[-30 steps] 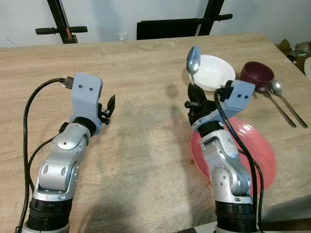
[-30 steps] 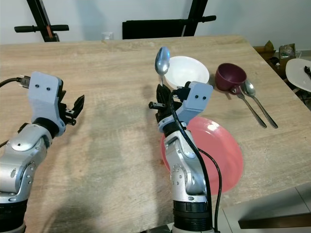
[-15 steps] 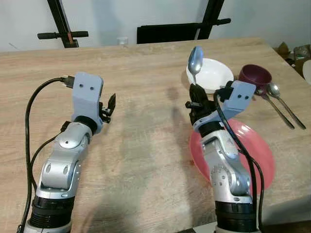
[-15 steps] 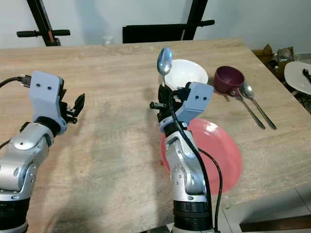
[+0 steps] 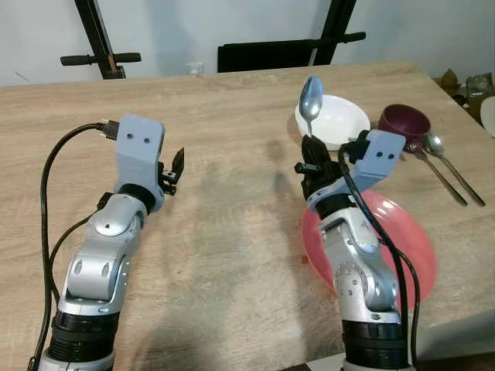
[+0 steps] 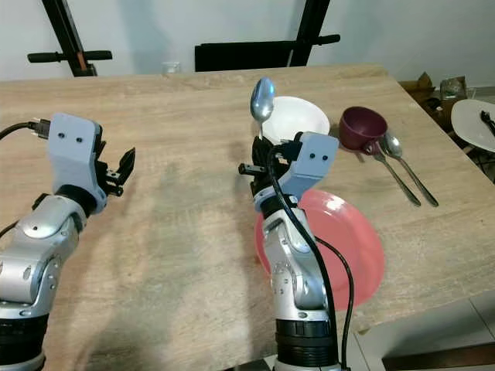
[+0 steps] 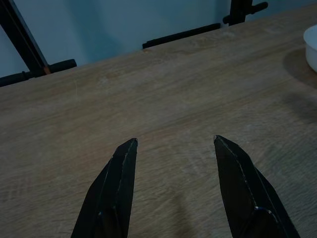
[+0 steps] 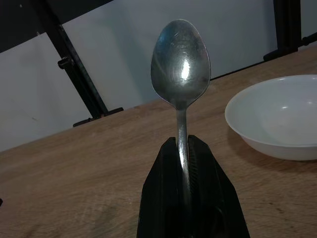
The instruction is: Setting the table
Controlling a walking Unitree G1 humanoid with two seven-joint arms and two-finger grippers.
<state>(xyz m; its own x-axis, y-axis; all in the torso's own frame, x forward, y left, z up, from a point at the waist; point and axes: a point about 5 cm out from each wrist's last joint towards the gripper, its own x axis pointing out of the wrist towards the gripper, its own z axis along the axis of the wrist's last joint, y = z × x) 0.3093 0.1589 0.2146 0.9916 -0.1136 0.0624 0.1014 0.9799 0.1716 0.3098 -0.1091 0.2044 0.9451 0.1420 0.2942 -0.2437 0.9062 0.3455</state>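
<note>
A: Start on the left. What is the left gripper (image 5: 172, 171) doing?

B: It hangs above bare table (image 5: 224, 232), forearm angled up from the near edge, wrist raised. In the wrist view its two black fingers (image 7: 116, 183) stand well apart with nothing between them. It sits in the same place as a second ago, so I'd call it idle.

A: And what has changed?

B: Very little among the things themselves. The whole picture has slid slightly, which means the head camera moved. The right gripper (image 5: 311, 158) was holding the spoon (image 5: 310, 99) upright a second ago and holds it the same way now.

A: So the grip is firm?

B: The fingers are closed tight on the handle, bowl end pointing up, shaft close to vertical. It is held in the air, just left of the pink plate (image 5: 410, 247) and nearer the robot than the white bowl (image 5: 340, 122).

A: What does that mean for the job?

B: My guess is the spoon is picked up and not yet placed; a spot beside the plate seems likely.

A: Further right?

B: A dark red cup (image 5: 404, 121), then a fork and another spoon lying side by side near the table's right edge.
</note>
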